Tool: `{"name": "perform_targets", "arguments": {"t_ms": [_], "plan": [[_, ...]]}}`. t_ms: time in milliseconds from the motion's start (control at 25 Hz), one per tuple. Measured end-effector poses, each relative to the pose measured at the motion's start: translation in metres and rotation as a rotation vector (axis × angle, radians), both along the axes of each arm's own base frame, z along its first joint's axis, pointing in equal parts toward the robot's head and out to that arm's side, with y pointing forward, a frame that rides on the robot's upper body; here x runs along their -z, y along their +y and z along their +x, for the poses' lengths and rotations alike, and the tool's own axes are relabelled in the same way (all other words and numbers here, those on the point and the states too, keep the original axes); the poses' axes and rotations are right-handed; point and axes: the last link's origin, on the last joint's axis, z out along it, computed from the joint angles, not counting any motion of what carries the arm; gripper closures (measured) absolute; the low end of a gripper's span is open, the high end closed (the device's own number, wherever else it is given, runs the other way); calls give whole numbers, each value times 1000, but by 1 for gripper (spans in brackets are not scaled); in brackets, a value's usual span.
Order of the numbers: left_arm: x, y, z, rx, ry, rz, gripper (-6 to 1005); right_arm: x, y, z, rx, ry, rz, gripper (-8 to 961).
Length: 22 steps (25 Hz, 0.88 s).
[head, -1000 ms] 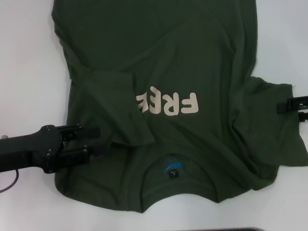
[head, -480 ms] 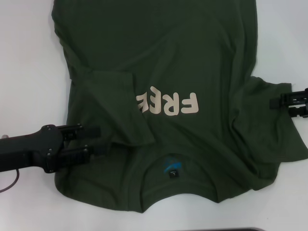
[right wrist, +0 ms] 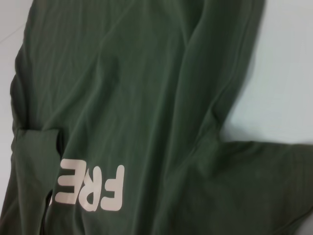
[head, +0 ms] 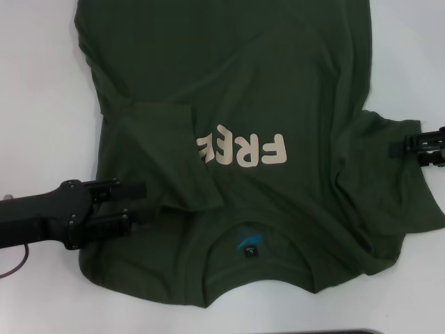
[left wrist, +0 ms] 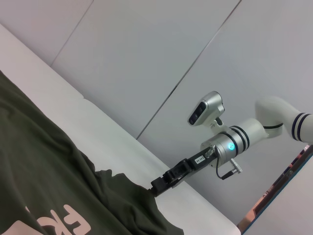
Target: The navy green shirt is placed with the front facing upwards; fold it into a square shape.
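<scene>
The shirt (head: 278, 90) lies spread on a white table (head: 42, 83), front up, collar toward the robot and hem at the far side. Its cream "FREE" lettering (head: 241, 148) sits mid-chest, upside down in the head view. A blue mark and a small label (head: 248, 252) show inside the collar, just nearer than the lettering. The sleeve (head: 167, 156) on the robot's left is folded inward across the chest, its edge covering the end of the lettering; the opposite sleeve (head: 393, 174) lies spread out flat, well out from the lettering.

The left gripper (head: 139, 204) is raised well above the shirt's left shoulder, just nearer than the folded sleeve — its two fingers stand parallel with a clear gap between them and hold nothing.

The right gripper (head: 409, 147) reaches in at the outer edge of the spread sleeve; in the left wrist view (left wrist: 155, 186) its dark tip meets the cloth there — whether the fingers are parted or pinching the fabric I cannot tell.
</scene>
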Motion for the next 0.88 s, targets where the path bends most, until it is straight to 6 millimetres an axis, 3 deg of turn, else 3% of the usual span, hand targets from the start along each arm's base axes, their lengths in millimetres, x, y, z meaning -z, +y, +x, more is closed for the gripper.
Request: {"name": "perform_targets", "arguments": {"t_ms": [880], "plan": [[1,1,2,2,-5,0,387,10,7,-8,-49,-49,-56,227]]}}
